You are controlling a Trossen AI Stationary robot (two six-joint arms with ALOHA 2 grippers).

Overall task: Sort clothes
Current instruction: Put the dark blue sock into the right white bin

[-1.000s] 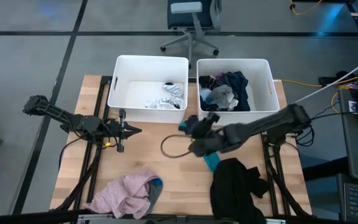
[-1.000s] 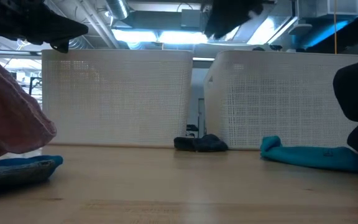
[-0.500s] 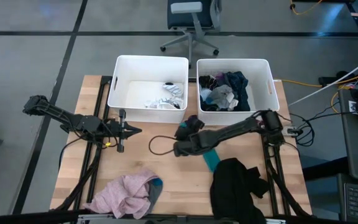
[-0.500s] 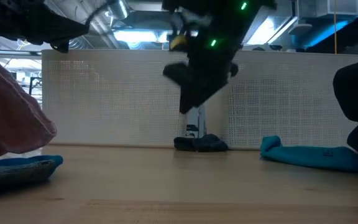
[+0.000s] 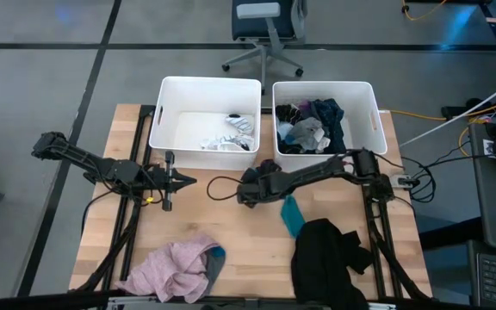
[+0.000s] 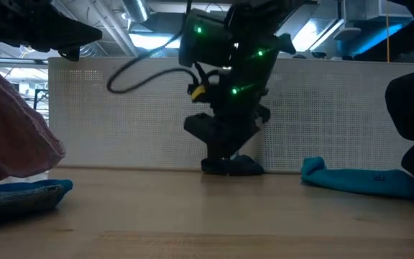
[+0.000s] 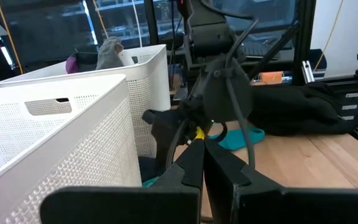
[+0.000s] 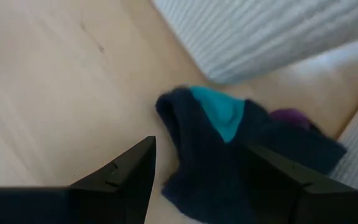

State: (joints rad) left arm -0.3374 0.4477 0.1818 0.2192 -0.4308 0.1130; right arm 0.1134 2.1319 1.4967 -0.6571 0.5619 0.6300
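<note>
My right claw (image 6: 225, 155) hangs spread open just above the dark sock (image 8: 241, 146) with a teal patch, which lies on the table (image 5: 222, 224) right at the gap between the two white tubs (image 5: 205, 114). My left claw (image 5: 182, 180) waits pressed shut, to the left of that sock.

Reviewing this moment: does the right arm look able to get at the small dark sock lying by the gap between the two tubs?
Probably yes. The right gripper hangs open just above the dark sock, with nothing between them; the tubs stand close behind.
</note>
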